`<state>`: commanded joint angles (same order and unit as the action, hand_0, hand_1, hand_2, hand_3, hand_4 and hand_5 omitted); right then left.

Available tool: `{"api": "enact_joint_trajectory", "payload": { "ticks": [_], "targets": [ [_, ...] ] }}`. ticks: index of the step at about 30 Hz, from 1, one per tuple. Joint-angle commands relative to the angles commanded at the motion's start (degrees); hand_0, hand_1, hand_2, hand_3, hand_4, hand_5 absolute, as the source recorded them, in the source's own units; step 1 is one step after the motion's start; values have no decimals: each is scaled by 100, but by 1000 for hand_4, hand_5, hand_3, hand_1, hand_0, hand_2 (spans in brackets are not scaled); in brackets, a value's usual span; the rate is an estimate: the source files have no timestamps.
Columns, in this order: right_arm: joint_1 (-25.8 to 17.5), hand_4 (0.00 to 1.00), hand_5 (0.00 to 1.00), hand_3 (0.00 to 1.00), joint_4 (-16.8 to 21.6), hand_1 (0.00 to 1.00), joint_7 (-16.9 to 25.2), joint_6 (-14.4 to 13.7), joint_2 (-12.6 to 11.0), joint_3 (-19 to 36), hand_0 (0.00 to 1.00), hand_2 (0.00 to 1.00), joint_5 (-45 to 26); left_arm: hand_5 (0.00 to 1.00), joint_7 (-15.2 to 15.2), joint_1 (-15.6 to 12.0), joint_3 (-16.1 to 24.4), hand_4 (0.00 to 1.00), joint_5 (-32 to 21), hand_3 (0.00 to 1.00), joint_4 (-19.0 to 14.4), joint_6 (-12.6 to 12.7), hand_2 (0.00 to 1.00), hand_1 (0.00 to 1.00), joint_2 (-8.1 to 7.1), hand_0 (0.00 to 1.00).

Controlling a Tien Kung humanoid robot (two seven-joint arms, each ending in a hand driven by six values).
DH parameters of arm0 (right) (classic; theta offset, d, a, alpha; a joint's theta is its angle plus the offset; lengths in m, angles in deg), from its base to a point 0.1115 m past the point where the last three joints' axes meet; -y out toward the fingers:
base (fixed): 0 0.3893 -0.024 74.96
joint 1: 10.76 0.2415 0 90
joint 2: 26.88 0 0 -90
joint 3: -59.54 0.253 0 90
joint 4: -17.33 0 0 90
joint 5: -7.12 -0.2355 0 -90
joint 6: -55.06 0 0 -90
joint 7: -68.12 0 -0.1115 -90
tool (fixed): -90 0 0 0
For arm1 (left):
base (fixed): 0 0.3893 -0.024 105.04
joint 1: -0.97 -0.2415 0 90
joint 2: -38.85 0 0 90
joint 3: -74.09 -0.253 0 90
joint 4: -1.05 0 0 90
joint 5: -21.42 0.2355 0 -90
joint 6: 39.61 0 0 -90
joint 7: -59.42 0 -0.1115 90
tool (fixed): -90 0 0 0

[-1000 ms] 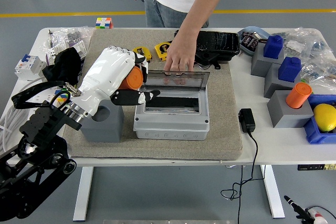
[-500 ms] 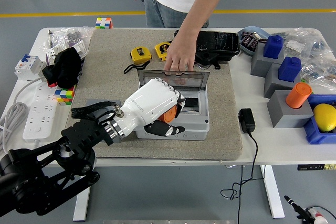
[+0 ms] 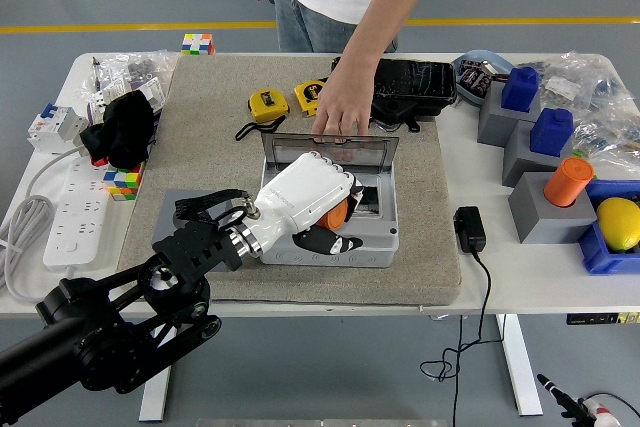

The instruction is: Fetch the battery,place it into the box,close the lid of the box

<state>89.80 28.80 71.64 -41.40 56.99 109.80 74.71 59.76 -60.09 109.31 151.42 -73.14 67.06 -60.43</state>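
I have the white-shelled left hand [image 3: 305, 205] curled around the orange cylindrical battery [image 3: 333, 216] right over the open grey plastic box [image 3: 375, 242], whose clear lid [image 3: 380, 150] a person's hand [image 3: 340, 110] steadies, so next I judge lowering and releasing.

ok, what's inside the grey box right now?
Through the opening of the grey box only a dark interior shows. The left hand, holding the orange battery, covers most of it, so contents there can't be seen. A person's hand holds the lid up.
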Motion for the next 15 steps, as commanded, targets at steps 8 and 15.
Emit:
{"api": "enact_joint_trajectory", "payload": {
  "ticks": [8,15],
  "targets": [
    [-2,998,998,867,-17,886,-3,4,-7,41,900,836,39,226,2,53,54,727,0,99,-2,5,114,60,180,75],
    [27,998,998,867,-3,885,-1,1,2,-7,899,837,2,228,64,308,104,726,-141,100,290,47,113,60,411,75]
  ]
}}
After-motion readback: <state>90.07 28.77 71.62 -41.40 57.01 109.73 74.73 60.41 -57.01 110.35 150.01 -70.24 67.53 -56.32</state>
